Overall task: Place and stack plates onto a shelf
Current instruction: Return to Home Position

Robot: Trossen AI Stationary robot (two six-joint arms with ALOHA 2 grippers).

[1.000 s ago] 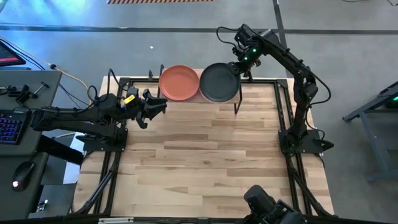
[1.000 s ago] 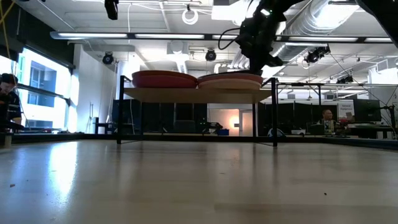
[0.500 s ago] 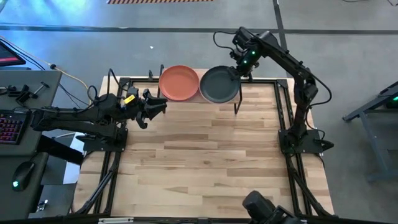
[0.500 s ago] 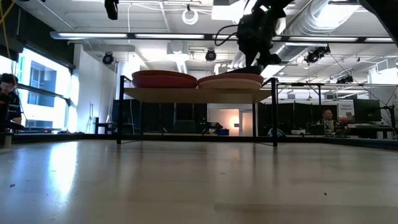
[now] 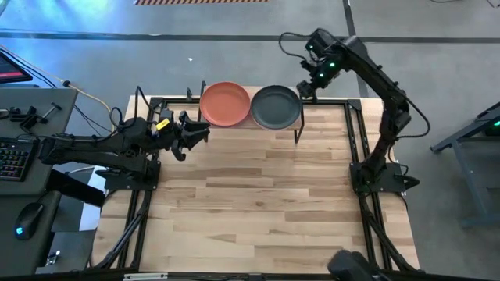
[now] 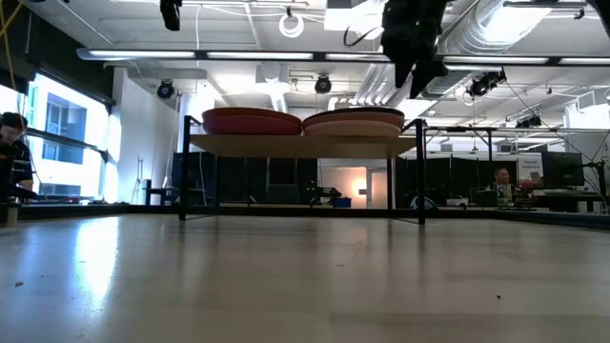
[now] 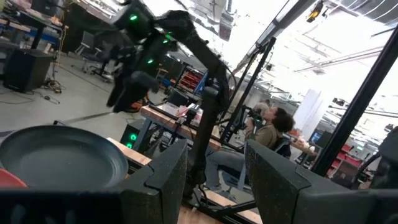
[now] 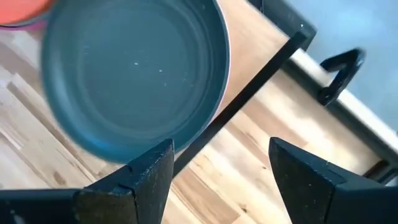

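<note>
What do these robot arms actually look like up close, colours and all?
Both are dark, slender, jointed arms. The left arm carries a yellow tag near its wrist; the right arm shows green lights and a looping black cable. Each ends in two blunt black jaws.

Round matte orange plate (image 5: pixel 225 104) and round matte black plate (image 5: pixel 275 107) — both plain; the big plank tabletop (image 5: pixel 258 195) — pale wood, streaked.

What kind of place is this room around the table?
Probably a robotics lab or workshop: bare ceiling ducts, a person seated in the background, and a keyboard beside the table.
</note>
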